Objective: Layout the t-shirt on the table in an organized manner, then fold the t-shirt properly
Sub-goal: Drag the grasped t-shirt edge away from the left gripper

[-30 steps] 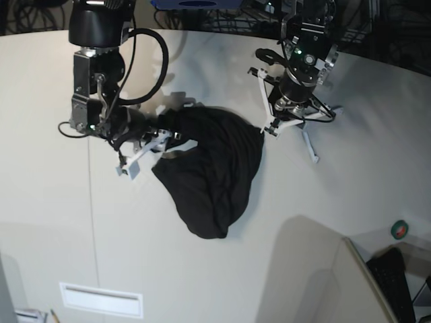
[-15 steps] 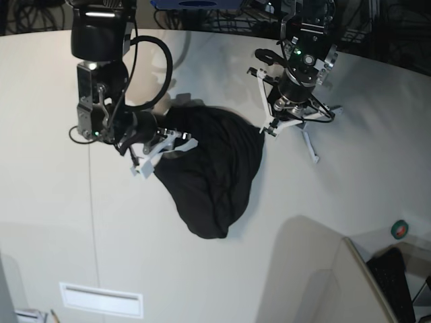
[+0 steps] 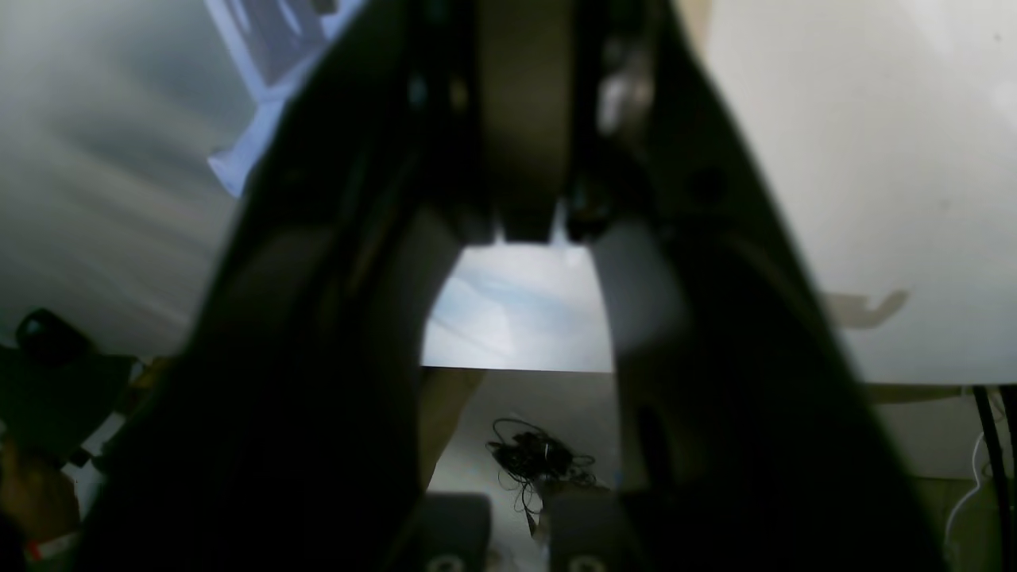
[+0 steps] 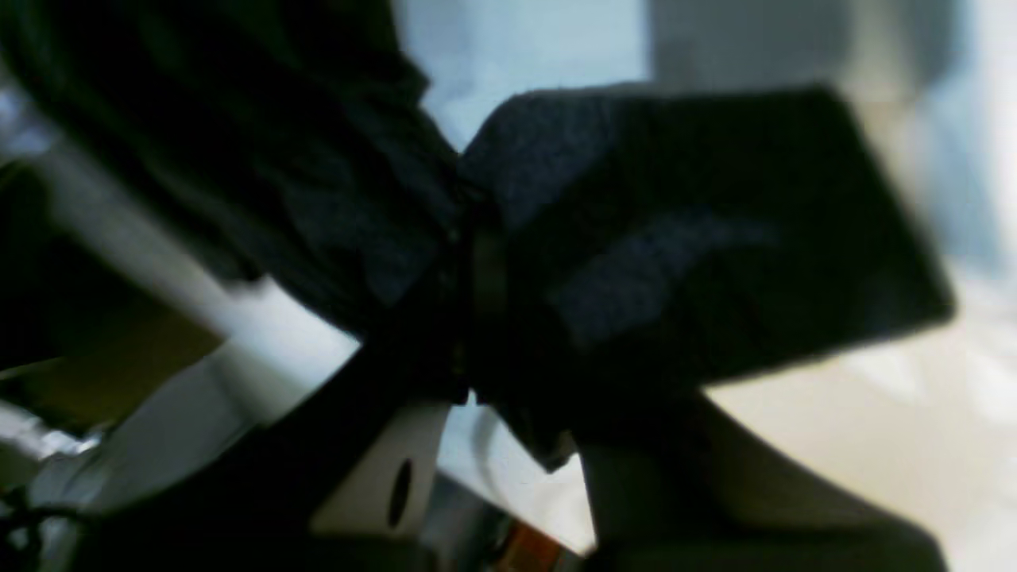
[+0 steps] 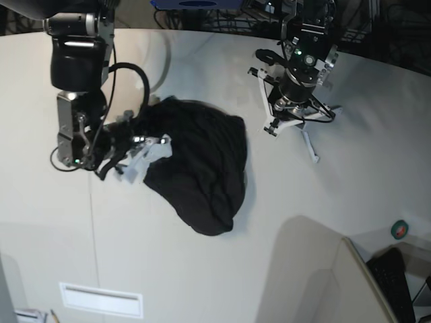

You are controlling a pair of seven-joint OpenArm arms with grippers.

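Gripping a bunched fold of the black t-shirt between closed white fingers, right gripper low over the cream table, cloth pinched tight in the right wrist view. Lying crumpled in a soft, wrinkled mound near the table's middle, one edge drawn toward that gripper. Shut and holding nothing, left gripper, white prongs closed just beside the shirt, apart from it.

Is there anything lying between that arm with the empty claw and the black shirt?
Nothing visible. Only bare table separates the closed left gripper from the t-shirt. The right gripper already holds the shirt's other edge.
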